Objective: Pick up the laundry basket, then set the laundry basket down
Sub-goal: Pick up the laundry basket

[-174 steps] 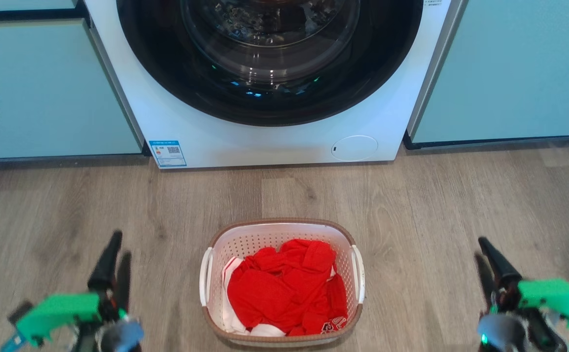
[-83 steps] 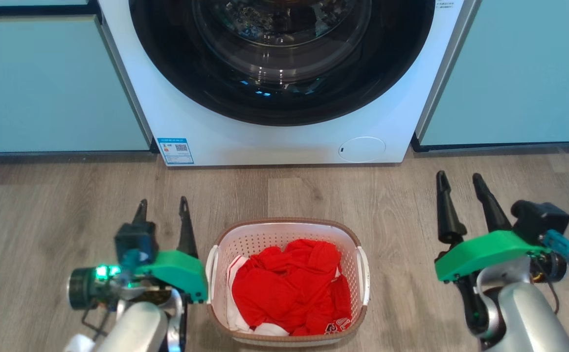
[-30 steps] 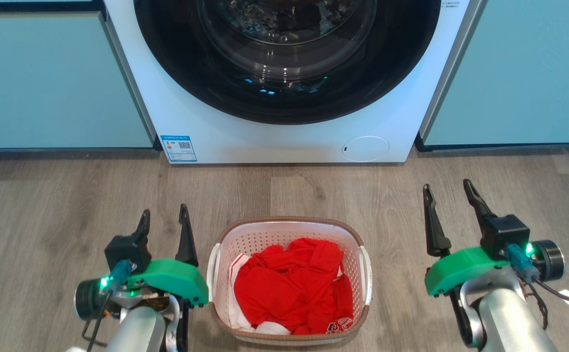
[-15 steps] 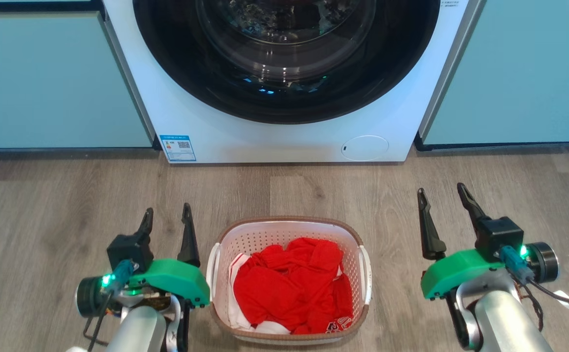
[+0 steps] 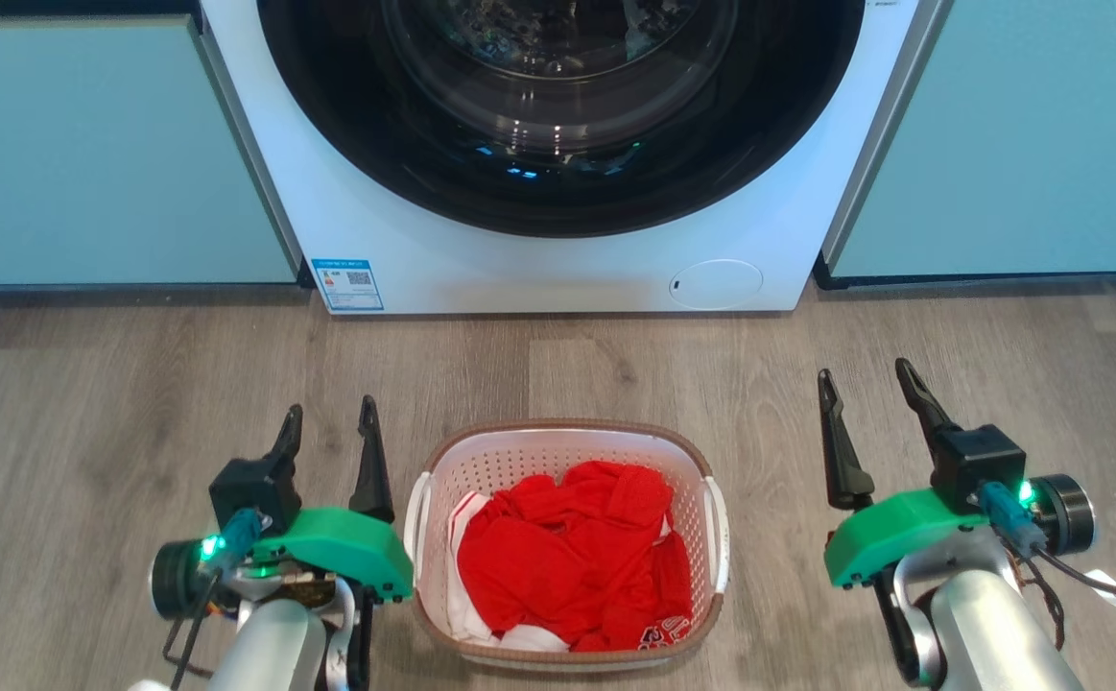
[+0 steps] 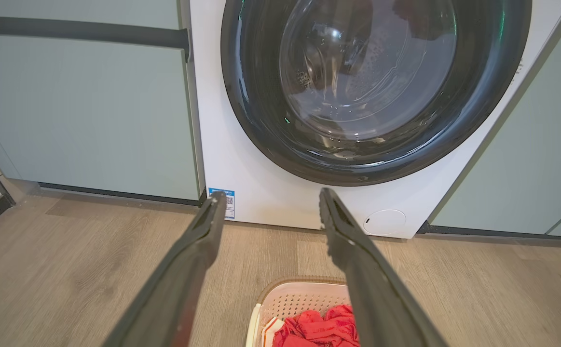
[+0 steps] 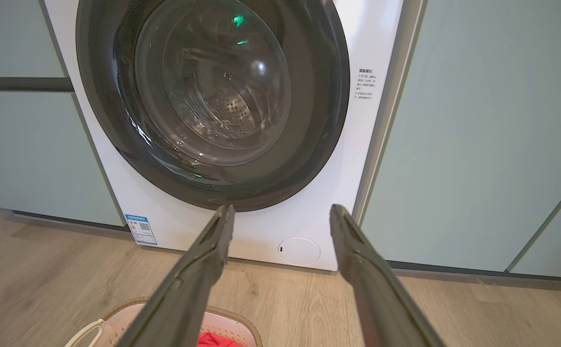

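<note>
Laundry basket (image 5: 505, 465) sits on the wood floor (image 5: 135, 384), near side of the washing machine (image 5: 558, 274), holding red garments (image 5: 567, 561). Left gripper (image 5: 329, 408) is high above the floor, well short of the basket's left handle (image 5: 416, 504), fingers spread, empty. Right gripper (image 5: 863, 371) is well apart on the right, fingers spread, empty.

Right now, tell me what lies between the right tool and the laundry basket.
Bare wood floor, as the head view shows: nothing stands between the right tool and the laundry basket, and the two are apart.
</note>
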Available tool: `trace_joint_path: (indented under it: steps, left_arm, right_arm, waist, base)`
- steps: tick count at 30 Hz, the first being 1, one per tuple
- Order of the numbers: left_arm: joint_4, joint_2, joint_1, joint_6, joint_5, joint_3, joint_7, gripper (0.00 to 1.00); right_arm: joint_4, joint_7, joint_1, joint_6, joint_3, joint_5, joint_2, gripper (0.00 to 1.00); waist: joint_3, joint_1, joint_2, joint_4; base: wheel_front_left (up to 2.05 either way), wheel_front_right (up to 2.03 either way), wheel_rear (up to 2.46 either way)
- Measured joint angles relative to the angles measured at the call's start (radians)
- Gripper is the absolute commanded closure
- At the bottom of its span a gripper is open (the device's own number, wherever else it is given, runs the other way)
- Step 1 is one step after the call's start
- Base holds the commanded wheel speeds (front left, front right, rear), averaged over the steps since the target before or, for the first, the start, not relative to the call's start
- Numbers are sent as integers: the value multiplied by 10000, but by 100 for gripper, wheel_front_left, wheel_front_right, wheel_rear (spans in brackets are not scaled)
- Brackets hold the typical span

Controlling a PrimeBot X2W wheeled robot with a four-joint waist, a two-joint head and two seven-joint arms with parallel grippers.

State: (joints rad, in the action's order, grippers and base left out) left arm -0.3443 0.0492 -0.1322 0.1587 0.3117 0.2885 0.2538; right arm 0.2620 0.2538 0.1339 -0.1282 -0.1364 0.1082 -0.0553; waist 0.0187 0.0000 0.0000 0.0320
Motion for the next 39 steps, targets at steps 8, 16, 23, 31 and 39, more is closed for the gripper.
trace_joint_path:
  steps: [8, 16, 23, 31, 39]
  left_arm:
    - [-479, -2, -223, -36, 176, 238, 0, 0]
    - [-1831, -21, -1519, -138, 334, 297, 0, 0]
    - [-3377, -79, -2781, -443, 437, 290, 0, 0]
    - [-5356, -169, -4597, -1060, 631, 763, 0, 0]
    - [-7110, -209, -5668, -1369, 890, 874, 0, 0]
  right_arm:
    - [257, 0, 110, 0, -29, -31, 0, 0]
    - [1457, 0, 1554, -2, -353, -105, -12, 0]
    - [2871, 2, 2839, 0, -675, 366, -42, 0]
    - [4909, -2, 4485, 0, -965, 976, -92, 0]
    - [6730, -196, 5899, 0, -1756, 1657, -117, 0]
  waist:
    - [530, 0, 0, 2]
    - [1856, 1, 0, 4]
    - [3261, 2, 0, 0]
    - [4938, 1, 0, 34]
    - [6336, 2, -1, 31]
  base:
    - [0, 0, 0]
    - [0, 0, 0]
    - [0, 0, 0]
    - [0, 0, 0]
    - [0, 0, 0]
